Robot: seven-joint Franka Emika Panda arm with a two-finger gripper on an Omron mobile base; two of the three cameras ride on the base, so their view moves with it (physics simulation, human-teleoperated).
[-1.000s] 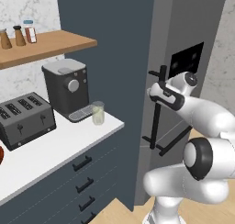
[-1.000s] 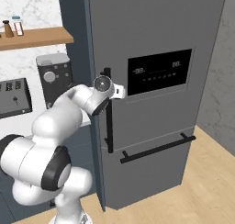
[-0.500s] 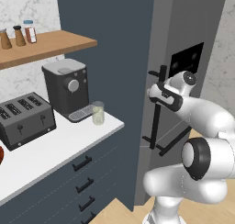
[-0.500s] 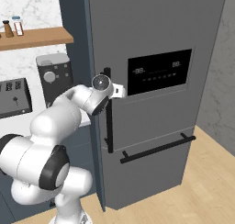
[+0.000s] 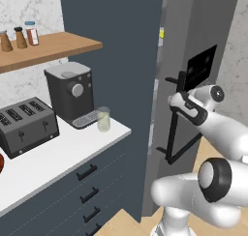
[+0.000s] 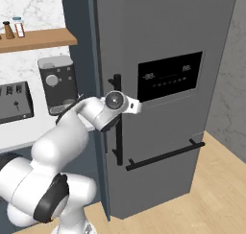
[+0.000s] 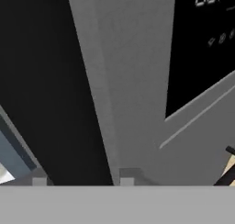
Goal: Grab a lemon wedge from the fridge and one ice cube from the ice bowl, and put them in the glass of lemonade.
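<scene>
The tall grey fridge [image 6: 163, 41] with its black display panel [image 6: 169, 76] is standing just beside the dark blue-grey cabinet panel [image 5: 116, 61], its upper door [image 5: 193, 36] sitting slightly ajar so that a narrow gap is showing along the edge next to the cabinet. The white arm's two-finger gripper [image 5: 180, 98] is sitting at the long black vertical bar handle [image 6: 117, 118], its fingers closed partway around the bar and gripping it. In the hand view the grey door face and the black panel are filling the frame at close range. The small clear glass of lemonade [image 5: 103, 119] is standing near the white counter's [image 5: 58, 153] corner beside the cabinet panel, just in front of the dark grey coffee machine [image 5: 70, 92], with the black slotted toaster [image 5: 26, 126] further along the counter.
</scene>
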